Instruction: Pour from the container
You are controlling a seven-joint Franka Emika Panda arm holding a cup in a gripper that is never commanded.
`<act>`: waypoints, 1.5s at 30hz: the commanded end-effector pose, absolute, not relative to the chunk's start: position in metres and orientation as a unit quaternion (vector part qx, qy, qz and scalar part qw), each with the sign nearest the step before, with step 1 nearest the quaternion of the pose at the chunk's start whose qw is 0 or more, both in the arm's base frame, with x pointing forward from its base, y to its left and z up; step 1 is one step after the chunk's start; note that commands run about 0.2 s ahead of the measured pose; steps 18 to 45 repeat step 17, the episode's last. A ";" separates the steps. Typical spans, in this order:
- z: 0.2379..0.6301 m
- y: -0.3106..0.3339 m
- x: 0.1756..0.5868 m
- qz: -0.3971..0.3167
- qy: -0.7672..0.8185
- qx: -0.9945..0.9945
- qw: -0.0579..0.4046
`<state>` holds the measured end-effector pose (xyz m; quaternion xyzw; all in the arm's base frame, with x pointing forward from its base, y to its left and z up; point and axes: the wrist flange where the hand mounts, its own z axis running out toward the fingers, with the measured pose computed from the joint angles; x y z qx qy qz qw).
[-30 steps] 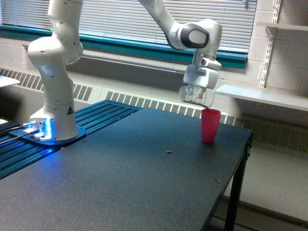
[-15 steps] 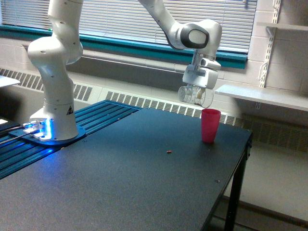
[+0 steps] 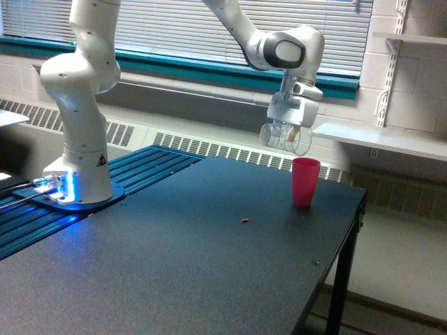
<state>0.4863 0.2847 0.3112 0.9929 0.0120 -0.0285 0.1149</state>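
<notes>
The end effector (image 3: 288,132) is clamped on the container (image 3: 285,137), a small clear cup held tipped on its side in the air, above the pink cup (image 3: 305,181) and slightly toward the exterior view's left of it, not touching it. Through its wall no brown bits show now, so it looks emptied or nearly so, though it is too small to be sure. It is likely light, thin-walled and slick, and would give under a hard squeeze; the grip across its body seems the right place, firm but gentle. The pink cup stands upright near the far edge of the desk (image 3: 209,265). One brown crumb (image 3: 245,220) lies on the desk, well apart from the pink cup, toward the near side. Nothing stands between container and cup.
</notes>
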 end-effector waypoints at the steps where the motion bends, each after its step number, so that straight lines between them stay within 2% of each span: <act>1: 0.312 0.289 0.489 -0.030 0.020 0.993 0.114; 45: 0.319 0.298 0.486 -0.021 0.037 0.992 0.116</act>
